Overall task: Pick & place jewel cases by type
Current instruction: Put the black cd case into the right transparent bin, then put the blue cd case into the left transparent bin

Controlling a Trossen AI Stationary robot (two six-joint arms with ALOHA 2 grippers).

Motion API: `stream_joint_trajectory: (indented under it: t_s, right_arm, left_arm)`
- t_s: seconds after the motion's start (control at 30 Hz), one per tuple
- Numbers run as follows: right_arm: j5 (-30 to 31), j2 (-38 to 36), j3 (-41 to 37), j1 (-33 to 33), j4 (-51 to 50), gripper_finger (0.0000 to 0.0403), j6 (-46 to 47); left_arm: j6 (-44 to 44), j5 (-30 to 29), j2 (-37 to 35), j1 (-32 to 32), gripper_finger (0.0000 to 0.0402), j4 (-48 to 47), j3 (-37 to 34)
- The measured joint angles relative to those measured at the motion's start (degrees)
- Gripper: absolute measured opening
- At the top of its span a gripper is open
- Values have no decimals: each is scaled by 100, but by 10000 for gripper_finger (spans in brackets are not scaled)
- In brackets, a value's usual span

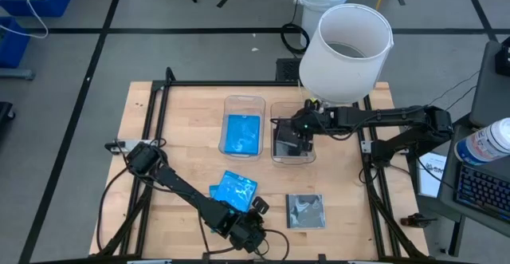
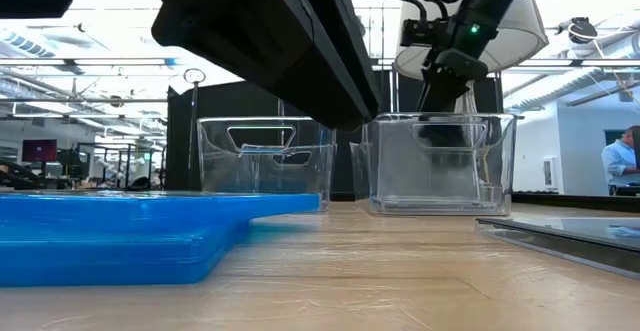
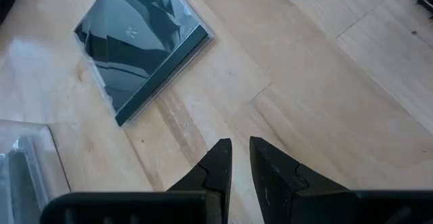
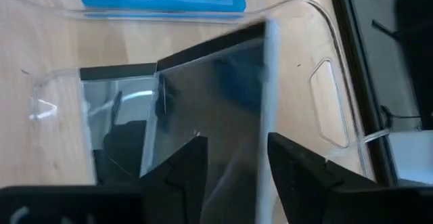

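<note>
Clear, stiff, light and crack-prone, the grey jewel case (image 4: 210, 95) between the right pincer's (image 4: 233, 163) parted, released fingers suits edge grips, while the left pincer (image 3: 240, 160), nearly clenched and empty, hovers at the desk's (image 1: 351, 208) six o'clock.

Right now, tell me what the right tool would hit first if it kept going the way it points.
Most likely the clear square jewel case tilted just past its open tool, inside the right clear bin. Another grey case lies under it on the bin floor. Exact depth is unclear.

text: none readable | labels: none | signs: none
</note>
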Motion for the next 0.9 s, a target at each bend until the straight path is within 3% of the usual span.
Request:
stream_joint_trajectory:
  t_s: [0.27, 0.63, 0.9]
  right_arm:
    - [-4, 240, -2, 2, 128, 157, -268]
    - [-19, 548, -2, 42, 385, 136, -302]
    - [-13, 234, 2, 339, 196, 82, -10]
  left_arm:
    - [25, 8, 0, -4, 62, 56, -5]
    - [92, -51, 0, -43, 62, 94, -61]
    - [306, -680, 0, -352, 62, -27, -61]
